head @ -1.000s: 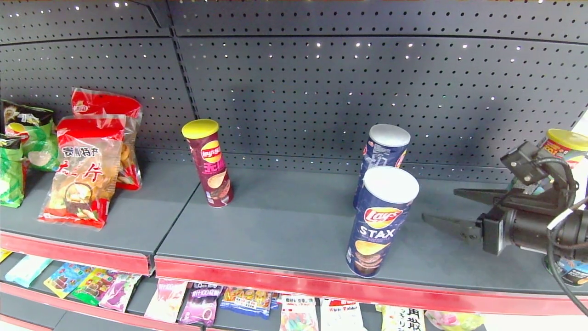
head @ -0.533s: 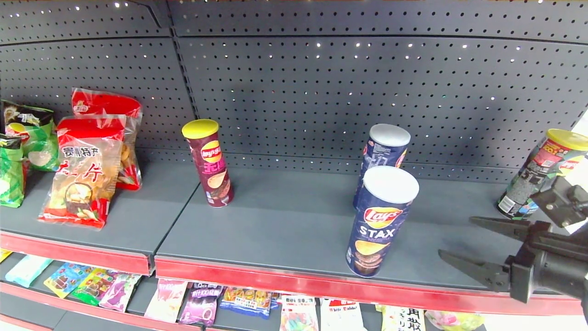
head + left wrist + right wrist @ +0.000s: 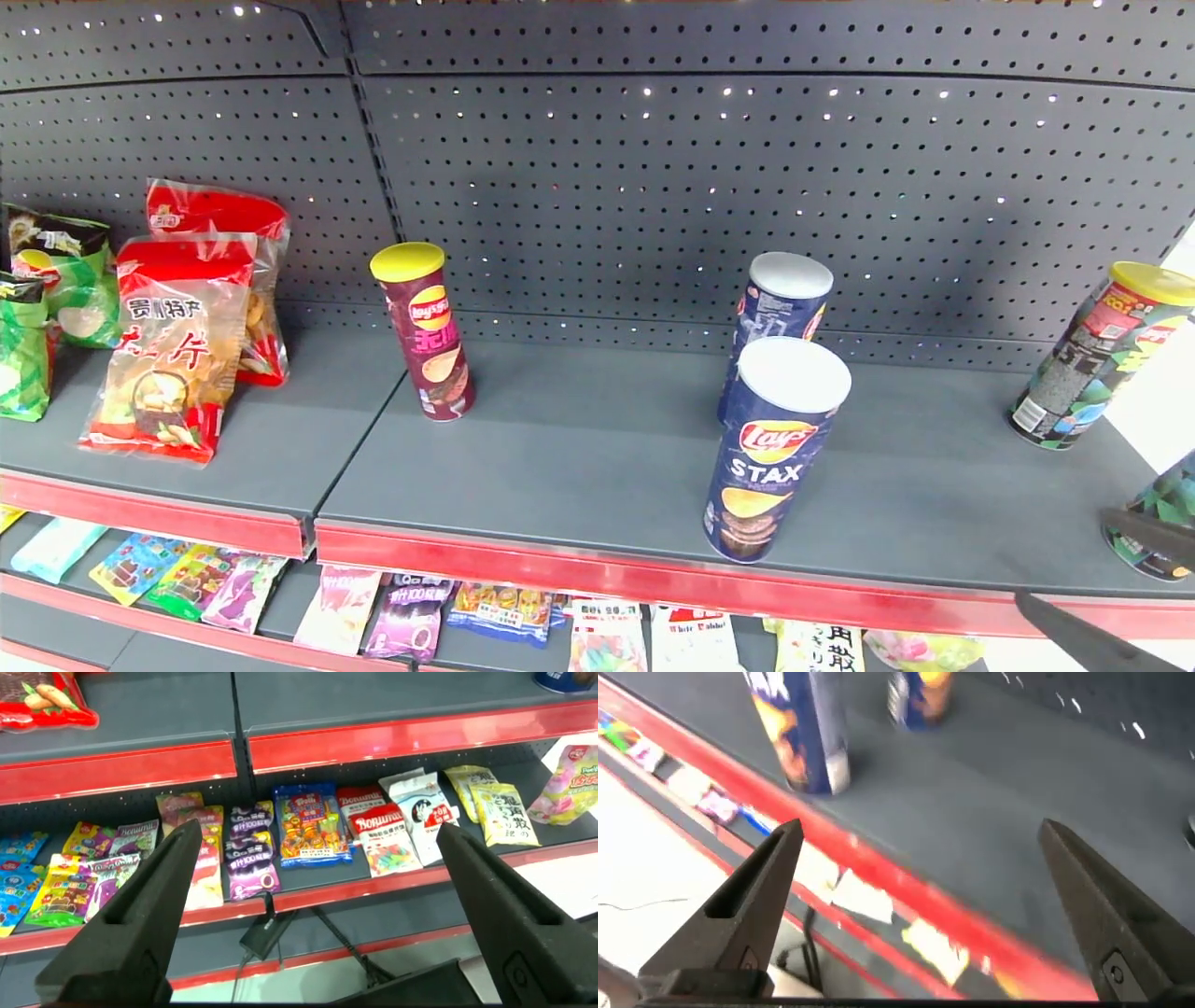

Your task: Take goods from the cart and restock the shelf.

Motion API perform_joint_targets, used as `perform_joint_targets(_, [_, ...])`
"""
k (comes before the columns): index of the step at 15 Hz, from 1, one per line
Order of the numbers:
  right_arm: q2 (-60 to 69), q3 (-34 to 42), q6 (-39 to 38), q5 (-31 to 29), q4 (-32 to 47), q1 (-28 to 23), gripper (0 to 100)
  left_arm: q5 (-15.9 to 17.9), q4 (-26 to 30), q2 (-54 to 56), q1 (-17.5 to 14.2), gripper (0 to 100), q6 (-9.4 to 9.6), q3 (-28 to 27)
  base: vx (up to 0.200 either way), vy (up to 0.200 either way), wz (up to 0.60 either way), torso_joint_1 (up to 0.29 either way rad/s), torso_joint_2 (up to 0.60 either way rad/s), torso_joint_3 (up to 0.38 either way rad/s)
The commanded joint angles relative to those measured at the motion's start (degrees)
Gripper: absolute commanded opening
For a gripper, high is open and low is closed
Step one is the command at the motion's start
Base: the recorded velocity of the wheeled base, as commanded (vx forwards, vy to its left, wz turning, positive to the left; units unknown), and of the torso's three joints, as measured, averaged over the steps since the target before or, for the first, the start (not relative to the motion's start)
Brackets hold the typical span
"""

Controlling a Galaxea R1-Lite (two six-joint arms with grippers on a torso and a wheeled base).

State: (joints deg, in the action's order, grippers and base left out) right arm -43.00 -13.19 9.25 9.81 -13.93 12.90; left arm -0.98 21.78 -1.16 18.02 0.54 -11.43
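On the grey shelf [image 3: 597,467] stand a blue chip can [image 3: 775,448] near the front edge and a second blue can [image 3: 780,308] behind it. A maroon can [image 3: 425,331] stands further left. A dark yellow-lidded can [image 3: 1088,359] and another dark can [image 3: 1153,527] stand at the far right. My right gripper [image 3: 1061,555] is open and empty, just off the shelf's front right corner beside that last can. In its wrist view the right gripper [image 3: 922,826] faces bare shelf and its front edge, with the front blue can [image 3: 808,737] at the upper left. My left gripper [image 3: 318,829] hangs open and empty before the lower shelves.
Red snack bags [image 3: 173,345] and green bags [image 3: 37,308] fill the shelf's left end. A pegboard wall [image 3: 653,187] backs the shelf. Lower shelves hold several candy packets [image 3: 313,826]. Bare shelf lies between the maroon can and the blue cans.
My right gripper has pulled back from over the shelf and to the right, still open. This uncovered the yellow-lidded can. The cans have not moved.
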Motion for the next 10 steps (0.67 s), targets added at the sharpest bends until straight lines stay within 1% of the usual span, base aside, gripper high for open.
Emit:
perform_joint_targets(1, [12.8, -5.2, -0.3, -4.5, 12.5, -3.8, 100, 0.0, 0.0, -0.8, 0.0, 100, -0.01, 0.0, 0.0, 0.0, 0.0, 0.0, 0.0, 0.0])
perform_joint_targets(2, [14.3, -7.9, -0.2, -7.4, 17.4, -6.0, 100, 0.0, 0.0, -1.3, 0.0, 100, -0.01, 0.0, 0.0, 0.0, 0.0, 0.0, 0.0, 0.0])
perform_joint_targets(3, [16.7, -11.1, 0.0, -11.1, 24.6, -9.5, 100, 0.0, 0.0, -2.2, 0.0, 100, -0.01, 0.0, 0.0, 0.0, 0.0, 0.0, 0.0, 0.0])
perform_joint_targets(4, [19.8, -11.3, -0.3, -11.7, 28.0, -10.8, 100, 0.0, 0.0, -2.7, 0.0, 100, -0.01, 0.0, 0.0, 0.0, 0.0, 0.0, 0.0, 0.0])
perform_joint_targets(7, [28.8, -10.4, -0.5, -14.5, 34.1, -11.9, 100, 0.0, 0.0, -3.0, 0.0, 100, 0.08, 0.0, 0.0, 0.0, 0.0, 0.0, 0.0, 0.0])
perform_joint_targets(9, [32.4, -9.2, -0.5, -15.4, 34.0, -11.2, 100, 0.0, 0.0, -2.5, 0.0, 100, 0.25, -0.1, 0.0, 0.0, 0.0, 0.0, 0.0, 0.0])
perform_joint_targets(10, [33.4, -9.2, -0.5, -15.8, 33.9, -11.7, 100, -0.2, 0.0, -1.8, -0.1, 100, 0.17, 0.0, 0.0, 0.0, 0.0, 0.0, 0.0, 0.0])
